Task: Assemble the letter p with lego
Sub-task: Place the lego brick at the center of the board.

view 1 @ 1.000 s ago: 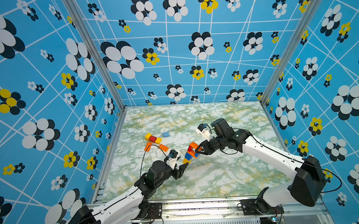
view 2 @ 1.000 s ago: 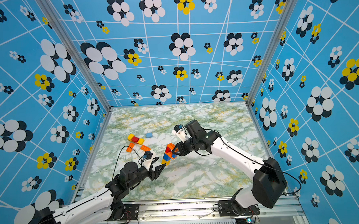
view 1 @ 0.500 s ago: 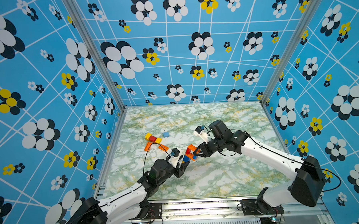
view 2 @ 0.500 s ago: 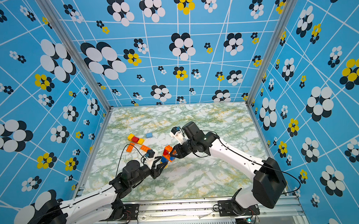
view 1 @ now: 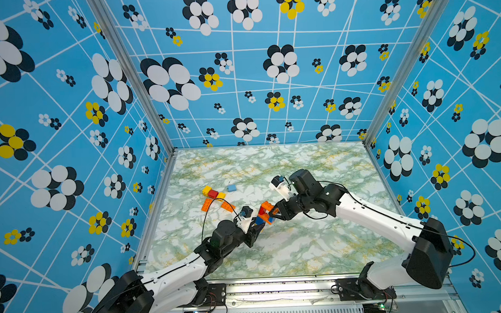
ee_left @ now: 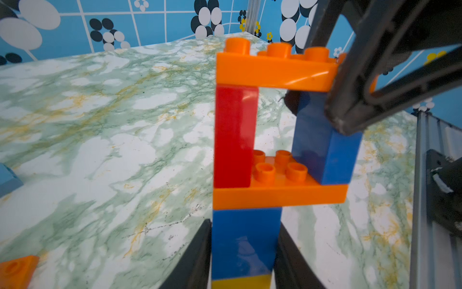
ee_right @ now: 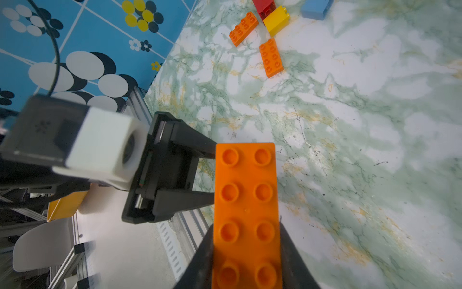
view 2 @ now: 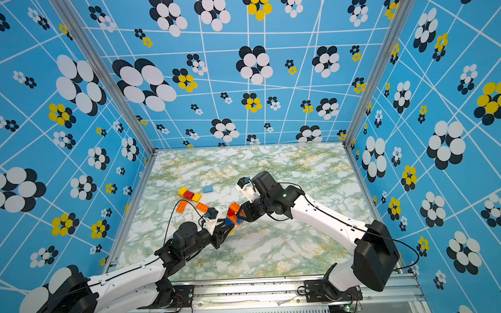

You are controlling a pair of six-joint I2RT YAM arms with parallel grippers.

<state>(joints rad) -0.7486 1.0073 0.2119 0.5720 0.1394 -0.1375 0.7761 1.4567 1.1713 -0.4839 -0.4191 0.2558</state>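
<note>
Both top views: lego build sits near table centre, btwn the two arms. L gripper is closing on its lower end, R gripper has its upper end. The tips nearly meet, so the build is half hidden. Can't tell if it touches the marble table. Further back on the L arm's side: brick row, yellow-red-yellow, touching. Pale blue brick lies apart from it. Loose orange plates lie nearer the arms, w/ the L arm's black cable arcing across them in view.

L wrist view: build reads as a P. Top orange plate is over red brick and blue brick, both on lower orange plate. Blue stem is below that, w/ a yellow brick under it. L fingers are on both sides of the stem: still closing on it. An R finger covers the top plate's end and part of the blue brick.

R wrist view: top orange plate faces the cam, studs up. R fingers are tight on both long sides: closed on it. L fingers run in under the plate. L wrist cam blocks the area behind it. Loose orange plates, the brick row's end and pale blue brick lie well apart from the build.
</note>
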